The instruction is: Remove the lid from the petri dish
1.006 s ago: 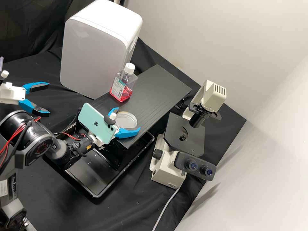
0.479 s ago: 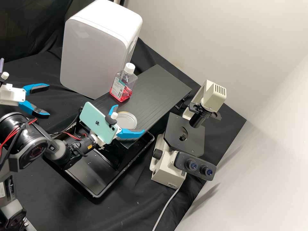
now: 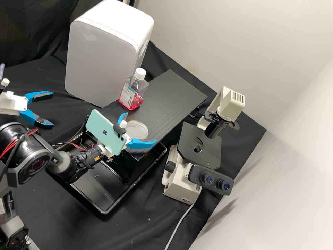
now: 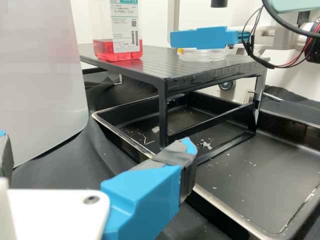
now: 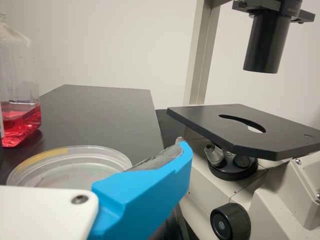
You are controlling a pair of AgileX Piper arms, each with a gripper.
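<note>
The petri dish (image 3: 138,131) is sitting at the near end of the black shelf (image 3: 170,93), lid seemingly on. The right gripper (image 3: 137,128) is straddling it, fingers spread and not clamping. The left gripper (image 3: 51,107), also spread, is hanging well apart, leaving the right arm nearer.

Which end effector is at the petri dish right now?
The right end effector, open and straddling the petri dish; the left end effector hangs open, off to the side over the black cloth.
</note>
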